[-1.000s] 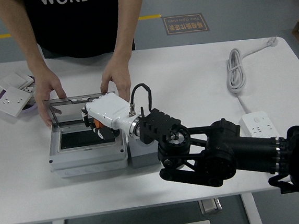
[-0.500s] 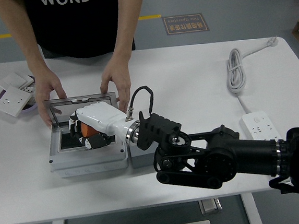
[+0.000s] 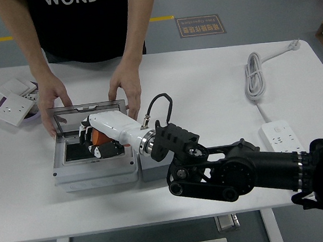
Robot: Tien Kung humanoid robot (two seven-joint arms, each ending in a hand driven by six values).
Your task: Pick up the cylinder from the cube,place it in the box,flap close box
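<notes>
Over the open grey box (image 3: 75, 172) near the counter's (image 3: 203, 83) front-left part, the right robot hand (image 3: 98, 139) reaches in from the right on its black arm, its white shell lying across the box's right rim. Its fingers are curled around an orange cylinder (image 3: 100, 137), which sits in the grasp just above the box's dark interior. Just beside the box on its right stands a grey cube (image 3: 152, 170), largely hidden under the robot's wrist. Behind the box, its clear lid (image 3: 64, 113) stands raised, and a person at the counter's far side rests one hand (image 3: 51, 102) on the lid's left end and the other hand (image 3: 125, 85) at its right end. Left of the box lie white socket plates (image 3: 14, 106); well to the right of it are a coiled white cable (image 3: 254, 79) and a white power strip (image 3: 280, 135).
</notes>
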